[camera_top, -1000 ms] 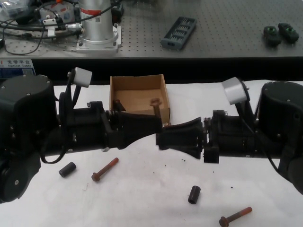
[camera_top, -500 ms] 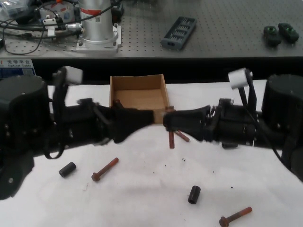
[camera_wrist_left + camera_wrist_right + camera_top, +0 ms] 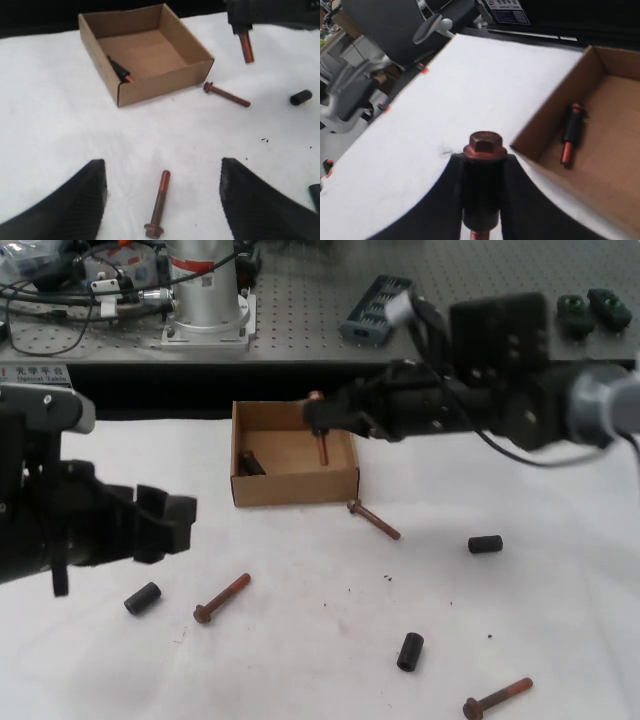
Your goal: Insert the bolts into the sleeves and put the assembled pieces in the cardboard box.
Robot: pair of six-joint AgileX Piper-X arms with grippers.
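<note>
My right gripper (image 3: 320,422) is clamped on a sleeve (image 3: 481,187) with a bolt (image 3: 485,145) pushed through it. The bolt head is up and the shank hangs straight down below the fingers. In the high view this pair shows against the far right part of the box (image 3: 295,487). From the left wrist view it hangs in the air off the box's corner, so I cannot tell whether it is squarely over the opening. One assembled piece (image 3: 119,70) lies flat on the box floor, close to the left wall. My left gripper (image 3: 161,162) hovers well above the white cloth (image 3: 300,640) on the left side, well apart from the box, with its fingers spread wide and nothing between them. A loose bolt (image 3: 157,205) lies on the cloth below it and shows in the gap between those fingers in its wrist view. A second bolt (image 3: 373,520) lies on the cloth just beside the box's front right corner, apart from the cardboard. A third bolt (image 3: 497,698) lies at the near edge on the right. I count three bare sleeves on the cloth. The left sleeve (image 3: 142,598) is near the loose bolt. The right sleeve (image 3: 485,544) sits to the right of the second bolt. The near sleeve (image 3: 410,651) lies between the loose bolt and the third bolt, closer to the third.
</note>
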